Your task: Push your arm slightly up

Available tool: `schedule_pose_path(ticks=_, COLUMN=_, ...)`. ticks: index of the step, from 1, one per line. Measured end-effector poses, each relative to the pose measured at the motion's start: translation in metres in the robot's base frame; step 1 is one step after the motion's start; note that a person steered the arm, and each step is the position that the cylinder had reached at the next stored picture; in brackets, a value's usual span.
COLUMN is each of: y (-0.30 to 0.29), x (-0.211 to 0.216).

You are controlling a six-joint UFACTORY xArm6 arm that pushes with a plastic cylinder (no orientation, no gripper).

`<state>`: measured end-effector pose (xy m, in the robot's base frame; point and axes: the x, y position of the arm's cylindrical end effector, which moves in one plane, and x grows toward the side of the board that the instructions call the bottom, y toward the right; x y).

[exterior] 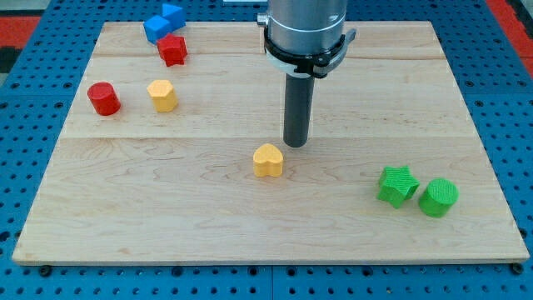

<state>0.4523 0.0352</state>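
My tip (295,144), the end of a plain dark rod with nothing to grasp with, sits mid-tabletop (350,225), just above-right of the yellow heart (268,160), apparently not touching.

**Materials and surfaces on the table**

The table (358,92) is of light wood with a fine grain and a smooth, matt finish; seams between its planks can be seen. Under it lies a blue perforated panel (25,125), which looks like painted metal or plastic.

The rod above my tip (295,145) is dark and matt. The arm housing (305,25) is grey metal with a soft shine.

The blocks look like matt plastic: the yellow heart (268,160), the red cylinder (104,98), the green star (397,184) and the green cylinder (438,197). The two green ones show fine ridges.
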Motion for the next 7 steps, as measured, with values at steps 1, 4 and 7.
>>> schedule_pose_path(ticks=1, y=0.006, x=0.0)
schedule_pose_path(ticks=4, y=0.068, x=-0.062)
schedule_pose_path(ticks=7, y=0.012, x=-0.077)
